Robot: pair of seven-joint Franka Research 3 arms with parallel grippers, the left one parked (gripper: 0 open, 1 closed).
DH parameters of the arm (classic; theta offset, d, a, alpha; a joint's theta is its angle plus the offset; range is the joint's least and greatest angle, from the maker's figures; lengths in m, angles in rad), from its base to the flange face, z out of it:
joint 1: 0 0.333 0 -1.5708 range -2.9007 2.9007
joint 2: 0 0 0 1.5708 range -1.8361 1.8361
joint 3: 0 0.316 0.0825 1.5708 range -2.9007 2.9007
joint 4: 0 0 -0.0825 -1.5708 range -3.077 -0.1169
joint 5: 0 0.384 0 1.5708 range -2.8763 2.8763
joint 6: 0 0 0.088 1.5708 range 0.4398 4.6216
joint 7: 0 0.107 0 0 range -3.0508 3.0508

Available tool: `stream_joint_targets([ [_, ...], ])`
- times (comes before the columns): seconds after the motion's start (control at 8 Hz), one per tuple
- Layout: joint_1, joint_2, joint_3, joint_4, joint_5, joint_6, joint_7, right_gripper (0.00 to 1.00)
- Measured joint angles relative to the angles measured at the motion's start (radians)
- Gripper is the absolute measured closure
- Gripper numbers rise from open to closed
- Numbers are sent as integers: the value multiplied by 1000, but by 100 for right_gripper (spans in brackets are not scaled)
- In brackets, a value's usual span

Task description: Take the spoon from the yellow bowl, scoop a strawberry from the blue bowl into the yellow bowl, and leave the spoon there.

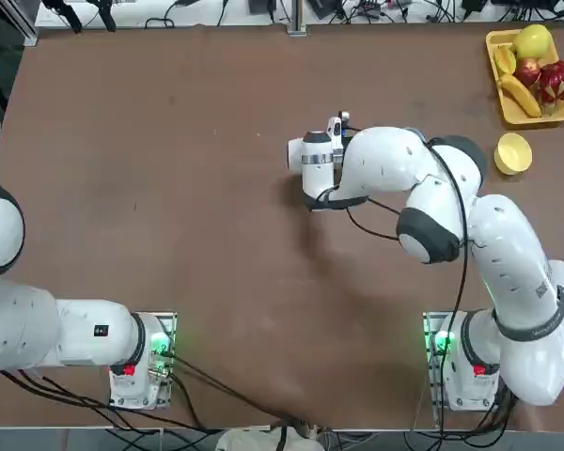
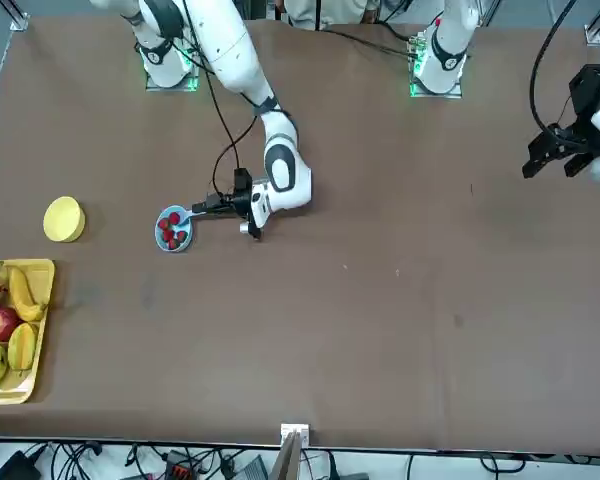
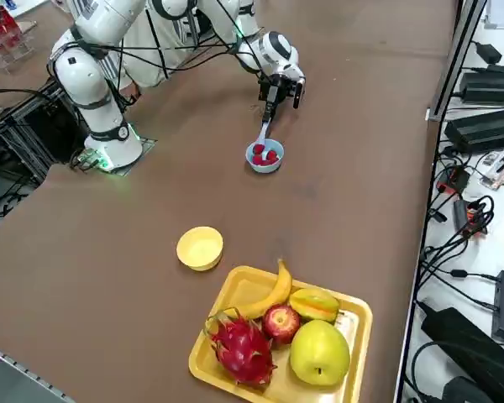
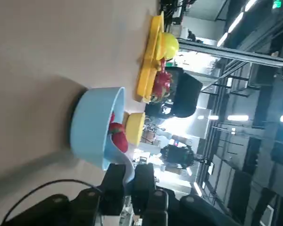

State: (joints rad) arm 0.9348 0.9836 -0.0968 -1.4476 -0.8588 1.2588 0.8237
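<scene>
I was at the scooping step: the right gripper (image 3: 271, 107) had its fingers pinched on the spoon (image 3: 263, 134), whose tip dipped into the blue bowl (image 3: 265, 157) among the strawberries (image 3: 271, 155). The yellow bowl (image 3: 200, 248) sat well apart, beside the fruit tray (image 3: 353, 317). Next I judged a lift and carry across. The arm hid the bowl from overhead, and whether a berry lay on the spoon I could not tell.
</scene>
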Motion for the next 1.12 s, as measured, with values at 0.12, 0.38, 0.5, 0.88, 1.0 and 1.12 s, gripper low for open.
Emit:
stream_joint_targets([
  [0.12,0,2,-1,1,-18,-20,0,89],
  [0.38,1,3,-20,4,-43,-43,2,89],
  [0.5,2,3,-36,9,-45,-56,3,89],
  [0.88,-16,-17,-81,28,-45,-82,-15,89],
  [1.0,-39,-42,-86,30,-45,-85,-30,89],
  [1.12,-75,-75,-87,29,-45,-85,-68,89],
])
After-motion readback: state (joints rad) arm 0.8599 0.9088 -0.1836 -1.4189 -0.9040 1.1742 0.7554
